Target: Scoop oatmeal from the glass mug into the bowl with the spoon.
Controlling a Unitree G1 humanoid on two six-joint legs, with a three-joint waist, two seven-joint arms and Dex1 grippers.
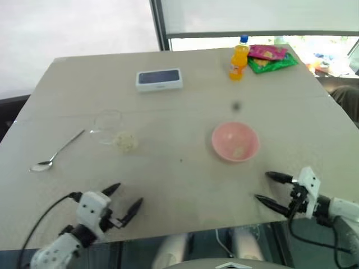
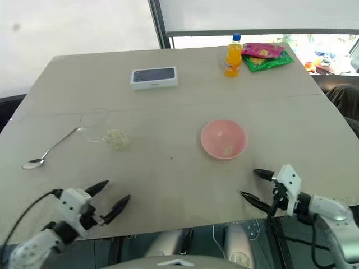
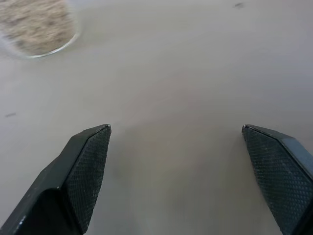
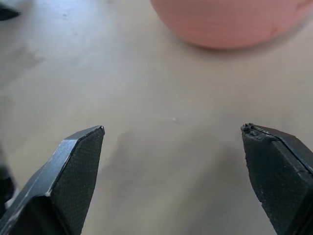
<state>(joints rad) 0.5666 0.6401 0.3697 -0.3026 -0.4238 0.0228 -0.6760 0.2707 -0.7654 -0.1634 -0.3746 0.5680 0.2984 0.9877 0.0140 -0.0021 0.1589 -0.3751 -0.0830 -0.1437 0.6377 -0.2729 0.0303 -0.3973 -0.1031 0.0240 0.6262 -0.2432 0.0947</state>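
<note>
grippers both spread, empty, at near edge: left gripper (image 1: 124, 203), right gripper (image 1: 269, 188); spoon (image 1: 55, 153) lies left of mug (image 1: 109, 127), bowl (image 1: 235, 141) right; likely staged for pickup

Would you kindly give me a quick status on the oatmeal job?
Left hand and right hand open, empty, near table edge. Spoon untouched beside glass mug. Bowl holds few oats. Nothing in the way.

Office or lab; plain table (image 1: 185, 179)
</note>
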